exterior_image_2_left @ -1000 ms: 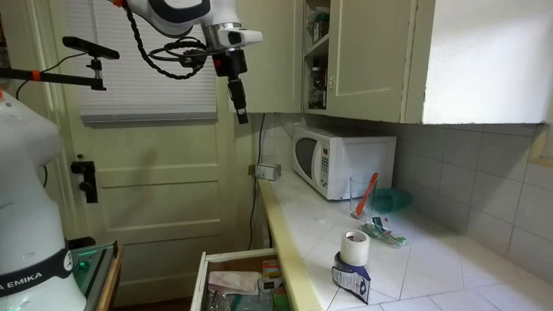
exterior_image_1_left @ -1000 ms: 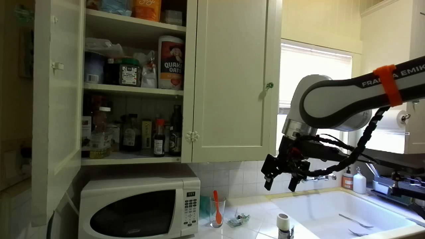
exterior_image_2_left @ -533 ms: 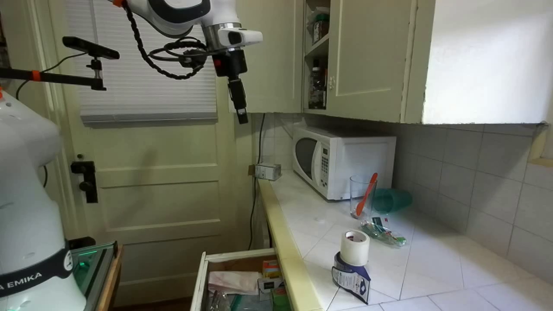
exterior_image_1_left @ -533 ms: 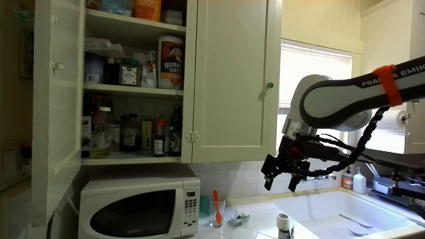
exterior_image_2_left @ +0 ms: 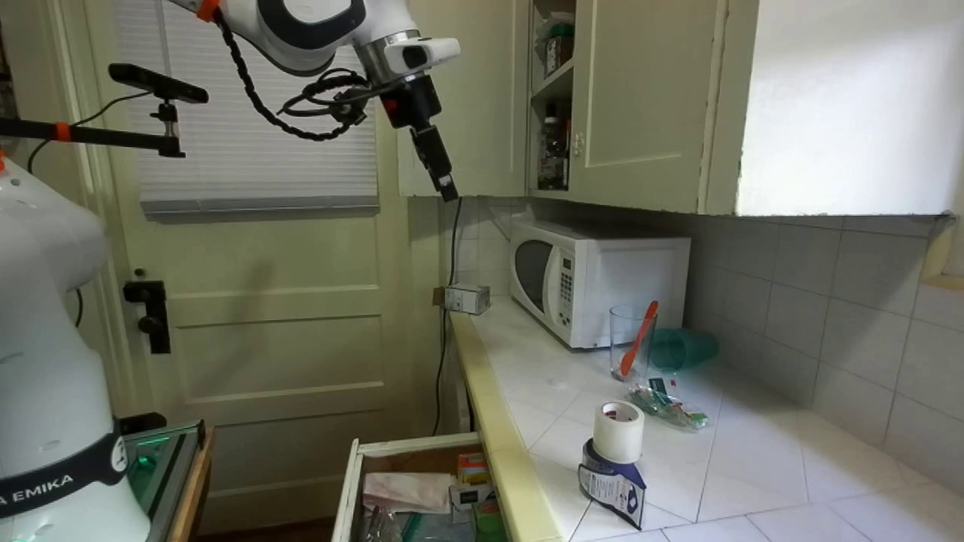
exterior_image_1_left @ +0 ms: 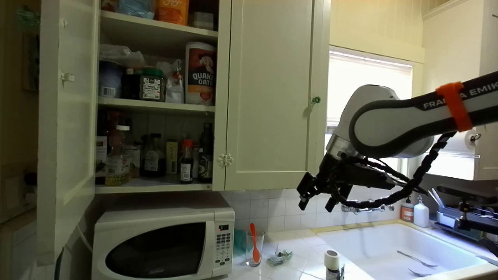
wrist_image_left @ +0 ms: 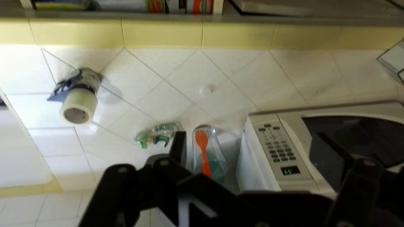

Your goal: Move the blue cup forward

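The hand [exterior_image_1_left: 316,207] hangs in the air well above the bench [exterior_image_2_left: 761,467], released, its fingers [wrist_image_left: 179,146] spread with nothing between them. The approach seems to be the present step. The cupboard [exterior_image_2_left: 648,113] overhangs the bench, so a reach that goes in before it is low enough risks striking the lower edge. Beneath, the tall glass [exterior_image_2_left: 622,335] is the likeliest casualty: with an orange spoon [wrist_image_left: 204,153] leaning in it, it stands in front of the blue cup [exterior_image_2_left: 684,348] in the wrist view, and a finger swinging wide could tip it. The cup lies on its side just behind the glass and beside the microwave [exterior_image_2_left: 610,278]; whether it touches either, I cannot tell. Being round and lying down, it may roll if a finger lands off-centre, and the microwave's flank and the wall [exterior_image_2_left: 798,301] behind may leave scant room around it. If forward means toward the bench's front edge, dragging the cup straight out would likely shove the glass. A crumpled wrapper [exterior_image_2_left: 670,410] near the glass could snag beneath the cup, and farther out a low sweep might topple the roll of tape [exterior_image_2_left: 619,436] perched on a package [exterior_image_2_left: 614,489].
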`<state>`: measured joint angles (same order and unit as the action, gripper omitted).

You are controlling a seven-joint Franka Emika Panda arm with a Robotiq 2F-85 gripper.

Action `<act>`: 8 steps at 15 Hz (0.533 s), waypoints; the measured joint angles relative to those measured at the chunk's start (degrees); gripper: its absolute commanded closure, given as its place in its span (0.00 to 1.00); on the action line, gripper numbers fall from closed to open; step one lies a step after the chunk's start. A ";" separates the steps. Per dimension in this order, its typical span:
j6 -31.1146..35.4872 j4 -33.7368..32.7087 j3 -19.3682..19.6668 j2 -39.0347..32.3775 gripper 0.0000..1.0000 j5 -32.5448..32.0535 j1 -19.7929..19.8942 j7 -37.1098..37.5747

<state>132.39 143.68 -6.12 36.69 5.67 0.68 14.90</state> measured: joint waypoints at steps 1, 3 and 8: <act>4.16 0.71 -1.07 -0.16 0.00 -0.78 0.40 0.78; 11.60 2.17 -3.47 -0.77 0.00 -2.57 1.40 2.98; 21.29 3.74 -7.76 -3.66 0.00 -5.96 4.57 7.34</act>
<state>153.68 147.42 -13.88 33.02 -0.29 5.25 22.23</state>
